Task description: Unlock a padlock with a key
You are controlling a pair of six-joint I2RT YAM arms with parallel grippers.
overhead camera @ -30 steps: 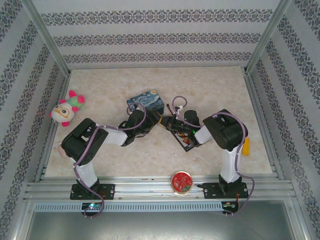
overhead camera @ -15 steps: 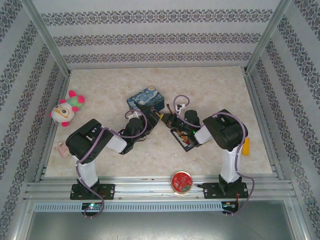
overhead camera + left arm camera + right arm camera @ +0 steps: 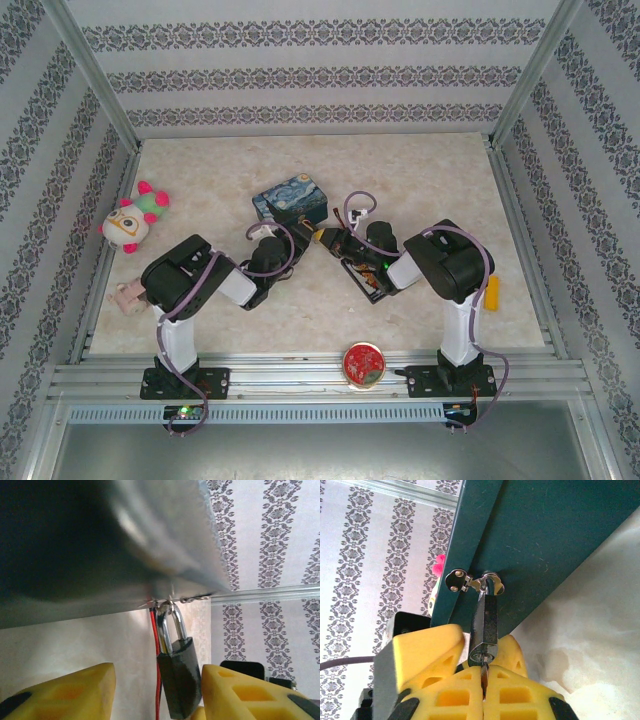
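Padlock (image 3: pixel 485 622) hanging by its silver shackle from the hasp (image 3: pixel 470 581) of the painted tin (image 3: pixel 292 198), mid-worktop (image 3: pixel 430 170). Right fingers (image 3: pixel 515 695) pressed together under the lock body, pinching the thin key (image 3: pixel 483 671) at the lock's lower end. Left fingers (image 3: pixel 70 692) parted, flanking the padlock body: one just beside it, the other apart. Red wire (image 3: pixel 155 645) behind.

The thin grey metal key (image 3: pixel 483 670) sits mostly hidden between the right gripper's (image 3: pixel 484 681) yellow fingers (image 3: pixel 512 697); the blue painted tin (image 3: pixel 125 540) is blurred.
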